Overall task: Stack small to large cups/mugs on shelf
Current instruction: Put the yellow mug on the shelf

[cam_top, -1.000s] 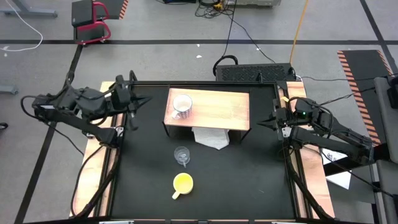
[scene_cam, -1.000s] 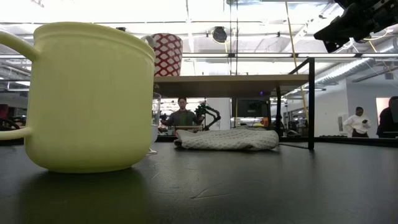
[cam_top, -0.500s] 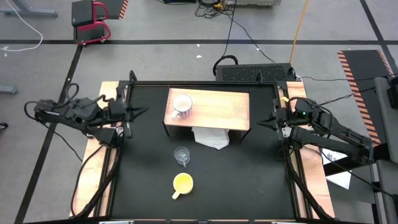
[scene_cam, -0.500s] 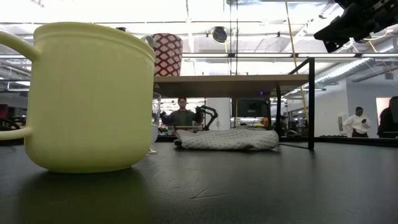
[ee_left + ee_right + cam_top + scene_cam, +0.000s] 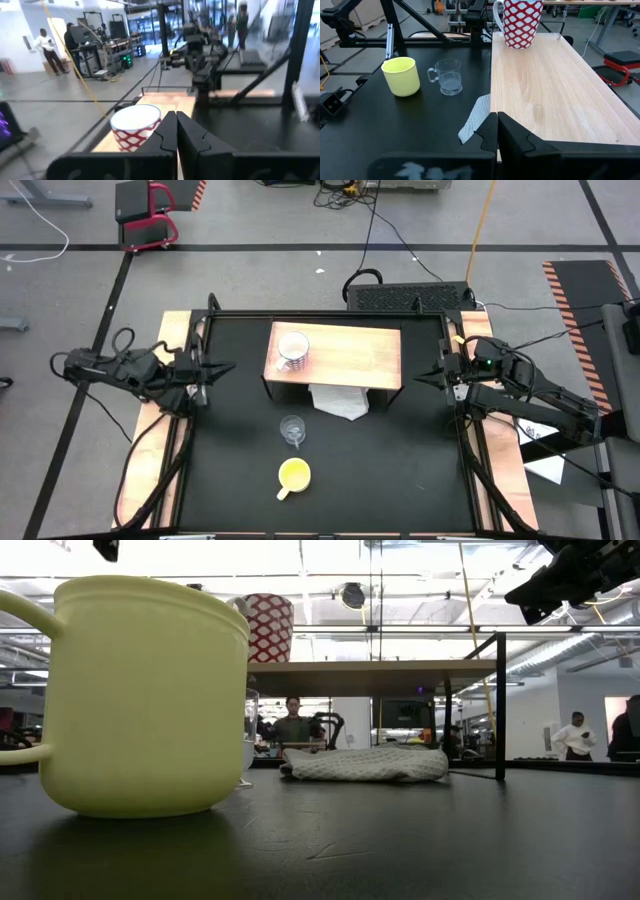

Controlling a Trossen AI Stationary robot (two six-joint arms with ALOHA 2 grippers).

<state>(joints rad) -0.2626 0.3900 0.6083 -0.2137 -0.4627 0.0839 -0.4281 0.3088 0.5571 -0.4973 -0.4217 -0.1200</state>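
No readable text, label, brand or number shows anywhere — only patterns.

A white mug with red pattern (image 5: 292,351) stands upright on the left end of the light-wood shelf (image 5: 350,352). Nearer, on the black table, a clear glass cup (image 5: 292,428) stands upright, with the yellow mug (image 5: 293,474) nearest.

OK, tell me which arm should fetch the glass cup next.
Probably the left. The left gripper, shut, sits at the table's left edge, nearer the clear glass cup left of centre. The right gripper, also shut, waits at the right edge, farther off past the shelf.
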